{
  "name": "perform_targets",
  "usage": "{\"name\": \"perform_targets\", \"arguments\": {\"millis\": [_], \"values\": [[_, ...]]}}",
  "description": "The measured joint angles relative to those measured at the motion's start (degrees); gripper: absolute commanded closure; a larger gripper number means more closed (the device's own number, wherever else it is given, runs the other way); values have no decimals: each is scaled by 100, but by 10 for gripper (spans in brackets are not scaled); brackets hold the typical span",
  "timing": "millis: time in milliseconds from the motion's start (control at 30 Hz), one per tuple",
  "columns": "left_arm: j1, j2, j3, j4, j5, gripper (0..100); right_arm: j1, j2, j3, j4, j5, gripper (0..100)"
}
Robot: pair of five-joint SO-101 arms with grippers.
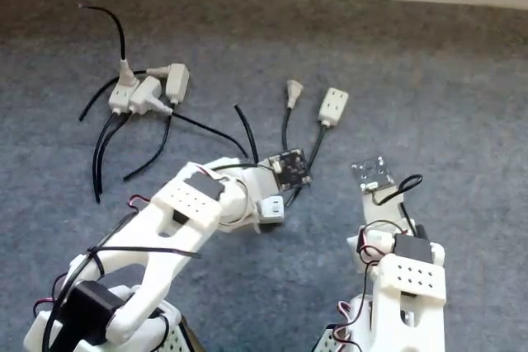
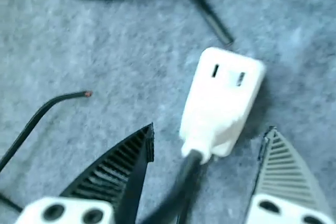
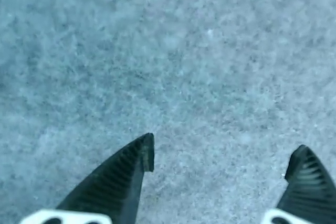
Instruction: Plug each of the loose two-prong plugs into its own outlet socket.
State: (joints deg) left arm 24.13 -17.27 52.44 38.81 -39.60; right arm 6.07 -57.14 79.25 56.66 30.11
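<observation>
I saw my left pincer (image 2: pixel 210 134) spread apart, unclamped, its tips either side of a white outlet socket (image 2: pixel 223 98) lying on the grey carpet (image 2: pixel 79 35), a loose plug (image 1: pixel 294 91) near another socket, and my right pincer (image 3: pixel 226 148) likewise apart over the carpet.

Glossy white plastic socket (image 2: pixel 223 106) on matt, fuzzy grey carpet (image 2: pixel 105 51)
</observation>
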Motion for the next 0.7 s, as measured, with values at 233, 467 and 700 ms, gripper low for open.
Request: {"name": "perform_targets", "arguments": {"millis": [233,467,700], "values": [[273,448,0,-202,9,861,-9,0,79,-53,0,626],[308,1345,-264,-360,-519,995,-9,0,79,-53,-18,626],[-448,1503,-1380,809,-941,996,-9,-35,343,-281,-35,626]]}}
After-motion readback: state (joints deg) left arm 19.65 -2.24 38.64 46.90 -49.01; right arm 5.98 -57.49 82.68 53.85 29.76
